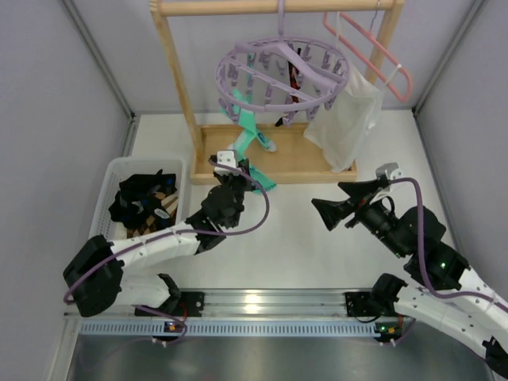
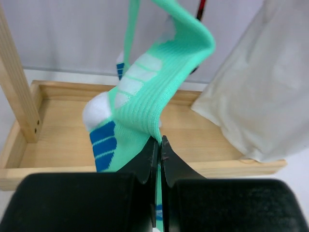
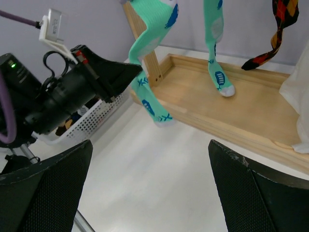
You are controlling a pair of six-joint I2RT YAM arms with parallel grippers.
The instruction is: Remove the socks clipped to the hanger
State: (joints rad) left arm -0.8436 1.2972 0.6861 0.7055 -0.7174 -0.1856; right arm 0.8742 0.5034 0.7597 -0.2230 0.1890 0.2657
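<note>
The lavender ring hanger (image 1: 279, 73) hangs from the wooden rack's top bar. Two teal-green socks (image 1: 248, 127) hang from its clips, and a brown-orange argyle sock (image 1: 284, 119) hangs beside them. My left gripper (image 1: 240, 171) is shut on the lower part of one teal sock (image 2: 154, 87), which bends up from the jaws (image 2: 160, 143). The right wrist view shows that sock (image 3: 145, 43), the other teal sock (image 3: 215, 48) and the argyle sock (image 3: 277, 26). My right gripper (image 1: 325, 208) is open and empty over the table (image 3: 149, 188), right of the left gripper.
The wooden rack's base tray (image 1: 302, 163) lies under the hanger. A white translucent bag (image 1: 347, 119) and a pink coat hanger (image 1: 373, 44) hang at the right. A white basket (image 1: 111, 178) with several socks in it stands at the left.
</note>
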